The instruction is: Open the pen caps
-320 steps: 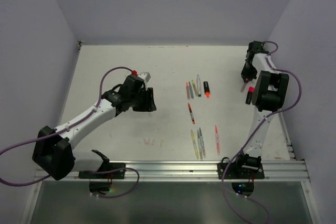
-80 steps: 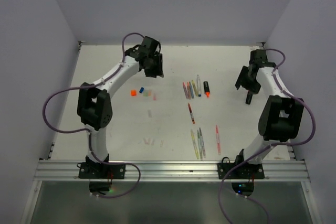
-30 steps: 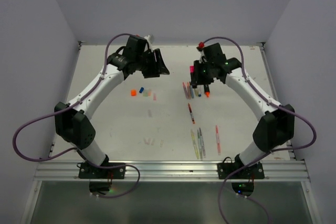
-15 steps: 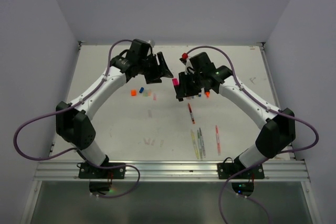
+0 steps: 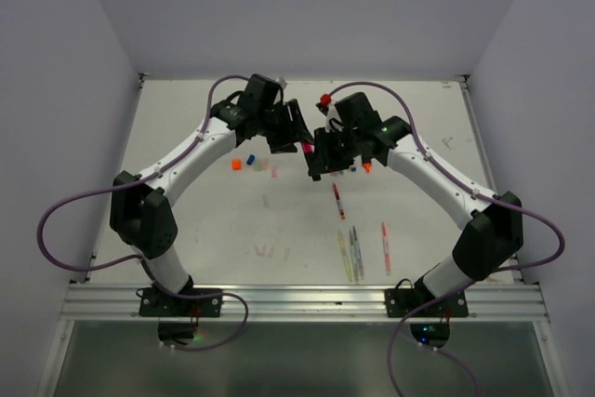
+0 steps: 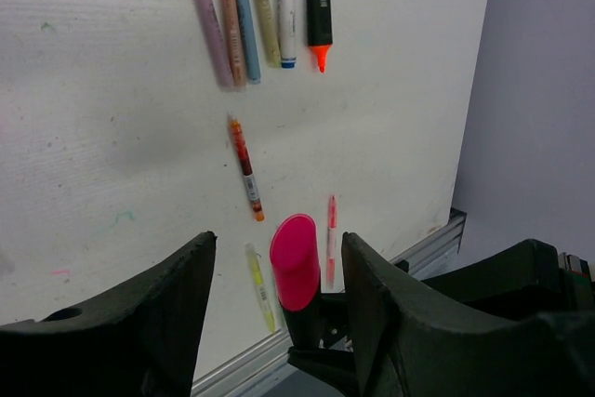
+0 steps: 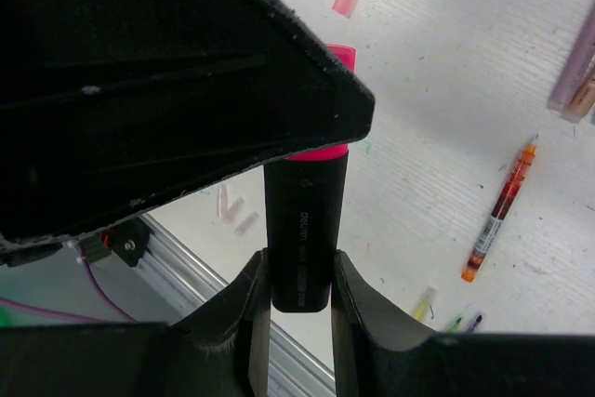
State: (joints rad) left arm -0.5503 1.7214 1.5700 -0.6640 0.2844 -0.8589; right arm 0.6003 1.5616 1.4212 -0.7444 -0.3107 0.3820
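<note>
My right gripper (image 7: 297, 271) is shut on the black body of a highlighter (image 7: 297, 230) and holds it above the table's middle (image 5: 316, 151). The highlighter's pink cap (image 6: 295, 260) is on and points toward my left gripper (image 6: 279, 241). The left gripper is open, one finger (image 6: 177, 313) on each side of the cap, apart from it. In the right wrist view the left gripper hides most of the pink cap (image 7: 327, 150). In the top view the pink cap (image 5: 306, 148) sits between the two grippers, the left gripper (image 5: 296, 132) just behind it.
Loose orange (image 5: 237, 164), blue (image 5: 251, 161) and yellow-green caps (image 5: 262, 165) lie left of centre. A row of uncapped pens (image 6: 237, 16) and a black highlighter with an orange tip (image 6: 318, 6) lie behind. A red pen (image 5: 338, 200) and more pens (image 5: 351, 253) lie toward the front.
My right arm brought the pink-capped highlighter from the right side to the middle. My left gripper moved right until its open fingers straddle the cap.
</note>
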